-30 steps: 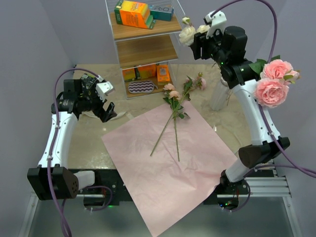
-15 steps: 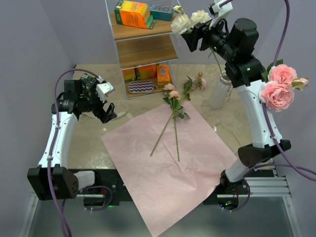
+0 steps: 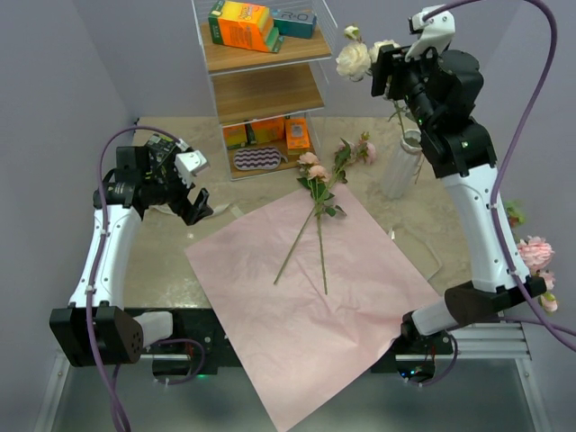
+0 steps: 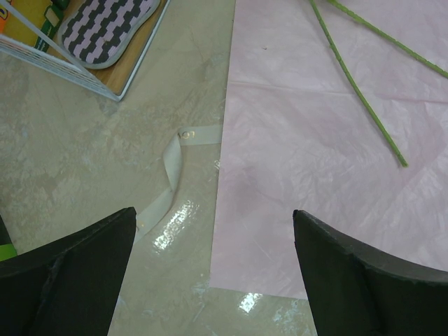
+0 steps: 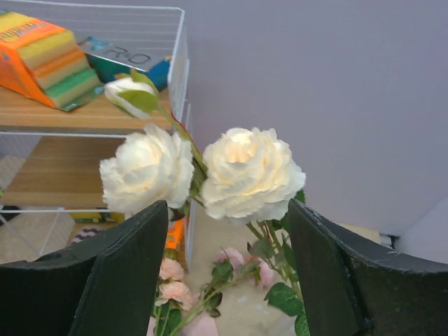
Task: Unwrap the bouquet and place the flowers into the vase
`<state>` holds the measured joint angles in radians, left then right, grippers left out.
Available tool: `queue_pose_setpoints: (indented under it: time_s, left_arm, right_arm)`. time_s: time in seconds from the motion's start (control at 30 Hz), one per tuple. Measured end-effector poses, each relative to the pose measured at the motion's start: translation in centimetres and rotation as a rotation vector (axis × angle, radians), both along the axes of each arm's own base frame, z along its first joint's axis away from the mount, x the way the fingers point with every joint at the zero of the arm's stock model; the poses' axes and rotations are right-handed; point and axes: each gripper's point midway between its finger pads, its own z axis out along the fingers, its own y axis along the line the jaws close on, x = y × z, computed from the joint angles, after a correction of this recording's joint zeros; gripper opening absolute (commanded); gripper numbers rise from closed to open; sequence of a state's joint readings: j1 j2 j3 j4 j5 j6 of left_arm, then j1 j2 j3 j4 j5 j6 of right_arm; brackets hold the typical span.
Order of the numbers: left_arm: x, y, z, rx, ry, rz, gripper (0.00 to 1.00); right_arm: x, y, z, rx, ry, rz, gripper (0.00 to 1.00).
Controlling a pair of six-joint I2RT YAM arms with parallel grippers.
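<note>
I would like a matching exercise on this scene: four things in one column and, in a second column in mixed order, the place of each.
Column one
1. pink sheet
2. white roses
3. cream ribbon
4. orange box

Column two
A. on the top shelf
B. high up, above the vase
C. loose on the bare table, beside the sheet
D. spread flat under two pink-rose stems

Pairs: 1-D, 2-B, 3-C, 4-A.
</note>
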<state>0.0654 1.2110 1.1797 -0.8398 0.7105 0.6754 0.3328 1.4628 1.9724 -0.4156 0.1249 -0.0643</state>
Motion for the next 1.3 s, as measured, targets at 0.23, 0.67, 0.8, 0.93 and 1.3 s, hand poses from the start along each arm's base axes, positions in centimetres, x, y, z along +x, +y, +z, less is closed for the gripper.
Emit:
queue_pose_setpoints:
  time_s: [0.23, 0.67, 0.8, 0.93, 1.3]
  left_arm:
    - [-0.1, 0.0, 0.0, 0.002, 0.004, 0.001, 0.98]
    - [-0.2, 0.2, 0.1, 0.016, -0.012, -0.006, 0.98]
    - [-0.2, 0.2, 0.1, 0.019, -0.013, -0.01, 0.98]
    - [-0.2, 0.2, 0.0, 0.019, -0.011, -0.01, 0.98]
    - [-0.3, 0.1, 0.0, 0.018, -0.01, -0.011, 0.98]
  right_arm:
    - [3.1, -1.1, -2.2, -0.001, 0.095, -0.127, 0.72]
    - [1.1, -1.8, 5.4, 0.156, -0.054, -0.132, 0.71]
    - [0.0, -1.4, 8.6, 0.216, -0.129, -0.088, 0.68]
    - [-1.4, -0.3, 10.3, 0.247, -0.181, -0.017, 0.67]
    - [-11.6, 5.4, 11.3, 0.142, -0.272, 0.273, 0.49]
